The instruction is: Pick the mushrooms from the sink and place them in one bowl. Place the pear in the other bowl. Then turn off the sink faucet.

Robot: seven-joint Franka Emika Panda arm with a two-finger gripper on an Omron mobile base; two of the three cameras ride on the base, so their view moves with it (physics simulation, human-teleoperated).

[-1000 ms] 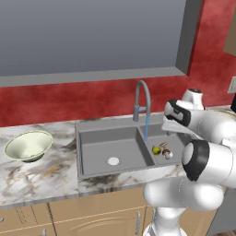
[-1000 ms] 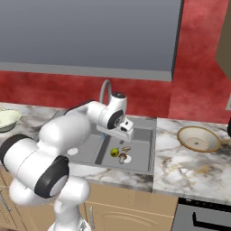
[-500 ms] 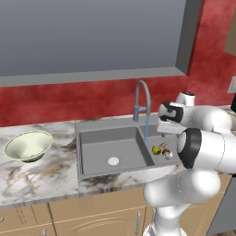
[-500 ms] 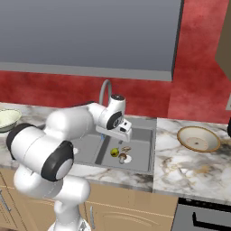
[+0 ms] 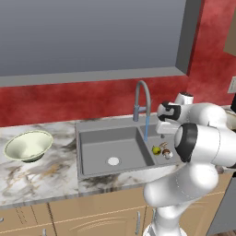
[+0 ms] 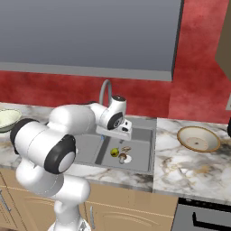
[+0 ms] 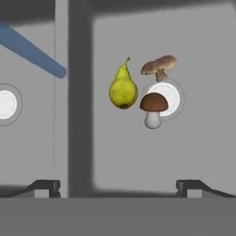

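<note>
With the gripper (image 7: 118, 186) spread wide above the sink (image 5: 110, 146), the mushrooms (image 7: 153, 109) were seen lying on the right basin's drain, just beside the pear (image 7: 123, 88), so the wrong item could be nudged or caught

Two brown-capped mushrooms (image 7: 154, 92) with pale stems are seen in the right basin of the grey double-basin sink (image 5: 99, 150) — one lying over the round white drain, the other just behind it on its side. The yellow-green pear (image 7: 123, 87) is laid just beside them, its narrow stem end pointing away from the drain's near edge. A blue stream is seen falling from the arched grey faucet (image 5: 142, 99) into the sink. The pale green-white bowl (image 5: 28, 145) is set upright on the marble counter left of the sink; the shallow tan-rimmed bowl (image 6: 198, 138) is set upright on the counter to its right.
</note>
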